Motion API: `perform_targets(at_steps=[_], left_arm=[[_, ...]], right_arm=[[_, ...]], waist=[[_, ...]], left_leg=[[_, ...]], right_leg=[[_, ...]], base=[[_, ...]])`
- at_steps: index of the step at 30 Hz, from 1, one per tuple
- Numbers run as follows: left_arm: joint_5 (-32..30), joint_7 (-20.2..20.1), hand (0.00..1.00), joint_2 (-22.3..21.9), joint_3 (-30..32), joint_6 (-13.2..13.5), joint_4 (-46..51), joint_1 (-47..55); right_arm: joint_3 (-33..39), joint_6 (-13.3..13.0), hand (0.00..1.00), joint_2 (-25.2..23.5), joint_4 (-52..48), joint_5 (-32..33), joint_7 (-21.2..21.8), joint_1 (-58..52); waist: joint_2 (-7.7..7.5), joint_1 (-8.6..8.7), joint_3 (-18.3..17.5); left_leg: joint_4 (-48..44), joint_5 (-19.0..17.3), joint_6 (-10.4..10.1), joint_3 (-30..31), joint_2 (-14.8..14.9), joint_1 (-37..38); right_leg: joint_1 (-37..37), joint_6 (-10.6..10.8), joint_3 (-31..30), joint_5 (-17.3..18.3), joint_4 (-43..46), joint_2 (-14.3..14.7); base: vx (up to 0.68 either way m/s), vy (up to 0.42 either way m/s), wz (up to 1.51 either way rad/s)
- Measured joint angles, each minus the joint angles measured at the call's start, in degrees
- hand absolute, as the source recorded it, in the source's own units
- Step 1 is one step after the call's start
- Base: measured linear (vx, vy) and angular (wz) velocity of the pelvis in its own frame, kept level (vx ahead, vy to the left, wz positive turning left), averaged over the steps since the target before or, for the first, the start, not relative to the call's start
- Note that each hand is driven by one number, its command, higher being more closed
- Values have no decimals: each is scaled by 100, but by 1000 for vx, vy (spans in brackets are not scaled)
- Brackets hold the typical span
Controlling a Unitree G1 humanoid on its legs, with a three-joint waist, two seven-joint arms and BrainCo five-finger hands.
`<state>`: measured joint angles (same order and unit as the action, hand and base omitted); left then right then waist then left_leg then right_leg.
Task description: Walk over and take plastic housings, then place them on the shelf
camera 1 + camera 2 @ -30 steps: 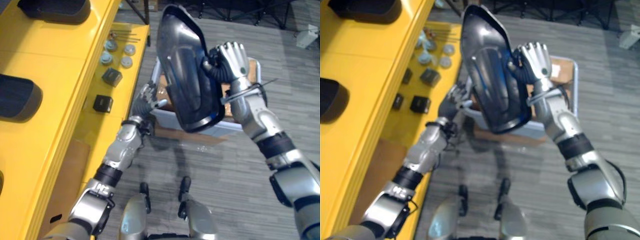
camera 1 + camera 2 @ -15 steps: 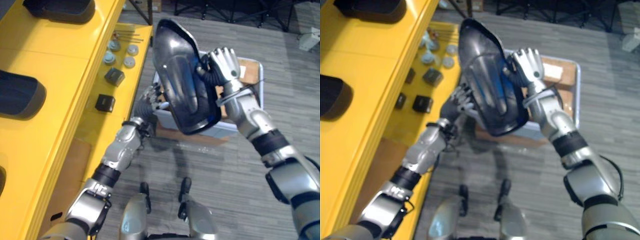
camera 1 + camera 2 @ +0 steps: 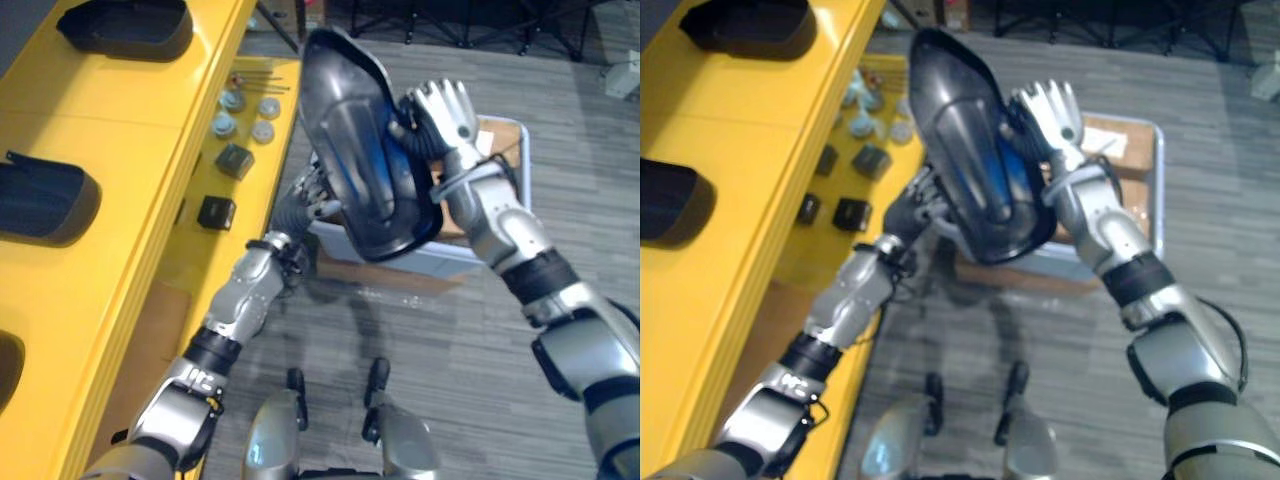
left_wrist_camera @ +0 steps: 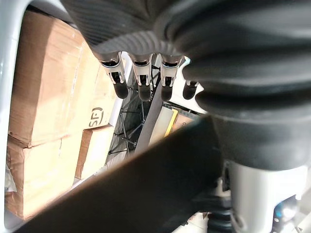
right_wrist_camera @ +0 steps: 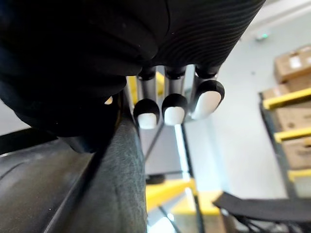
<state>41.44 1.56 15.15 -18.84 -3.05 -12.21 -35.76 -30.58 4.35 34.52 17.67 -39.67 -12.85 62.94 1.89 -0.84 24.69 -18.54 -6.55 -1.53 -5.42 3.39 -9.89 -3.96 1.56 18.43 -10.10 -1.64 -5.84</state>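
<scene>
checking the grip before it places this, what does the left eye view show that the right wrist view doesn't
Left eye view: both hands on the big dark housing, left hand low, right hand high; the grey bin below; small parts on the yellow shelf. Right wrist view: close up, the right hand's straight fingers beside the housing's rim, and cardboard boxes on a far rack. Shared: the housing, the right hand, the yellow shelf.
</scene>
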Motion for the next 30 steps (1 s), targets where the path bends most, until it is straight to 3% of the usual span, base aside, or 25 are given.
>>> perform_targets(at_steps=[6, 9, 22, 27, 30], left_arm=[[-429, 66, 0, 6, 16, -479, 24, 21], [-428, 39, 0, 5, 18, -536, -81, 43], [-227, -55, 0, -33, 268, -439, -281, 104], [780, 21, 0, -39, 304, -397, -410, 274], [1211, 296, 0, -101, 587, -399, -675, 376]], right_arm=[[-142, 499, 100, -8, -177, 0, 679, 154], [-188, 564, 100, -22, -202, -2, 831, 155], [-233, 459, 100, -27, -318, -50, 1028, 245], [-270, 332, 100, -40, -345, -36, 1024, 268], [-294, 280, 100, -79, -449, 396, 1010, 267]], waist=[[2, -26, -1], [2, -31, -1], [69, -123, -6], [69, -180, -6], [69, -175, -6]], left_leg=[[33, 0, 0, -22, -8, 109], [70, 6, -9, -25, -4, 153], [144, 27, -32, 7, -4, 179], [151, 39, -29, 30, -14, 179], [152, 41, -29, 39, -14, 188]], right_leg=[[87, -2, -20, 2, 1, -5], [108, -13, -25, 11, -1, -4], [116, -23, -3, 20, -3, 25], [132, -22, 24, 22, -3, 32], [146, -24, 31, 23, -3, 33]], base=[[0, 0, 0], [-20, 22, -1], [-1, 10, 1], [-15, 16, 2], [-19, 25, 1]])
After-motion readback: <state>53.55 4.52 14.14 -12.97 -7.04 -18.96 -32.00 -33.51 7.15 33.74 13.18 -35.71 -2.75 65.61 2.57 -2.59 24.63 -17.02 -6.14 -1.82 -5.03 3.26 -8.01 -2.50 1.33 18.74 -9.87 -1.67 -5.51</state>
